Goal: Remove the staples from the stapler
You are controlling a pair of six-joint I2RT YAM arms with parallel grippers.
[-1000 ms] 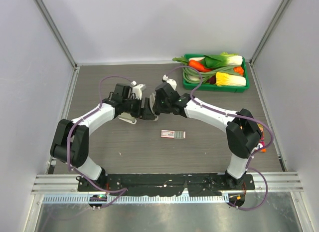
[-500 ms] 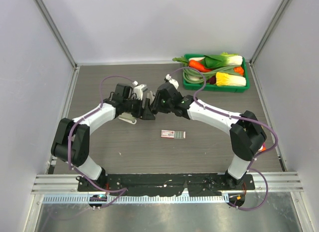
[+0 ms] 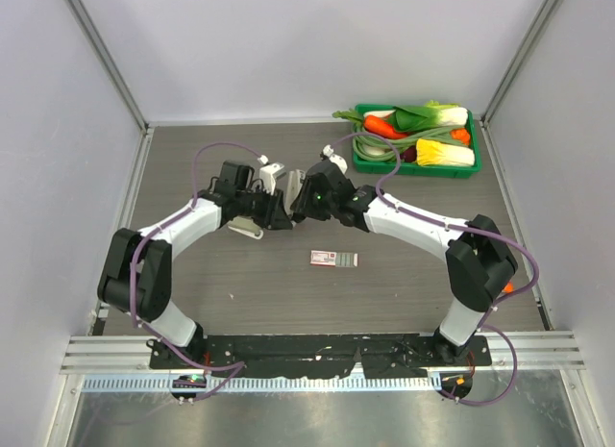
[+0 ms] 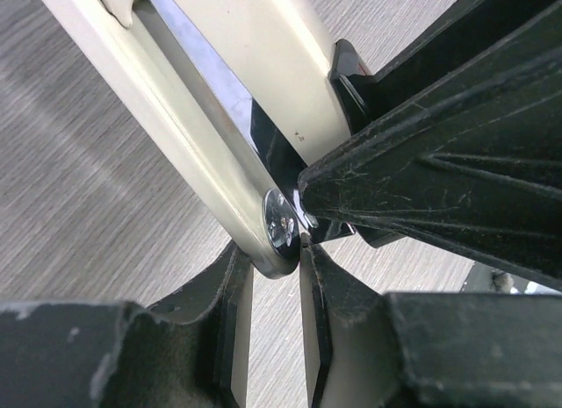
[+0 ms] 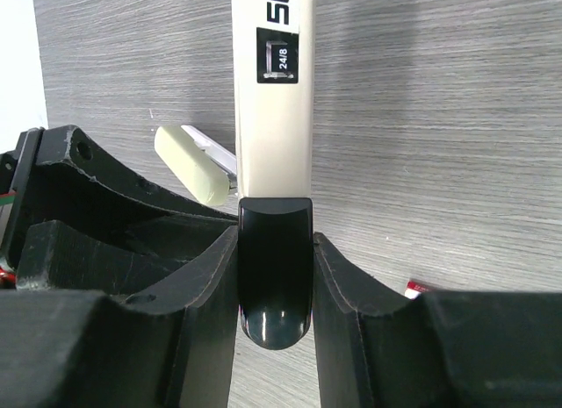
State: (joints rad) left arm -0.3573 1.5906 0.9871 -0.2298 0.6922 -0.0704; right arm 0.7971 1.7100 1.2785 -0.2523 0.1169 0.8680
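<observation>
The stapler (image 5: 272,101), cream on top with a black front cap, is clamped at that cap by my right gripper (image 5: 275,239), which is shut on it. A pale second arm of the stapler (image 5: 188,166) splays out to the left. In the left wrist view, the stapler (image 4: 263,83) shows a silver channel between its cream halves. My left gripper (image 4: 277,261) is pinching the front end of its base at the fingertips. From above, both grippers meet mid-table, left gripper (image 3: 272,214) against right gripper (image 3: 291,209), with the stapler (image 3: 246,230) reaching toward the back. I cannot make out the staples.
A flat pink-and-white box (image 3: 333,259) lies on the table in front of the grippers, and its corner (image 5: 414,290) shows in the right wrist view. A green tray (image 3: 415,170) of toy vegetables stands at the back right. White walls enclose the table.
My left gripper's jaws have narrowed onto the front end of the stapler's base. Both grippers have stayed in about the same place.
</observation>
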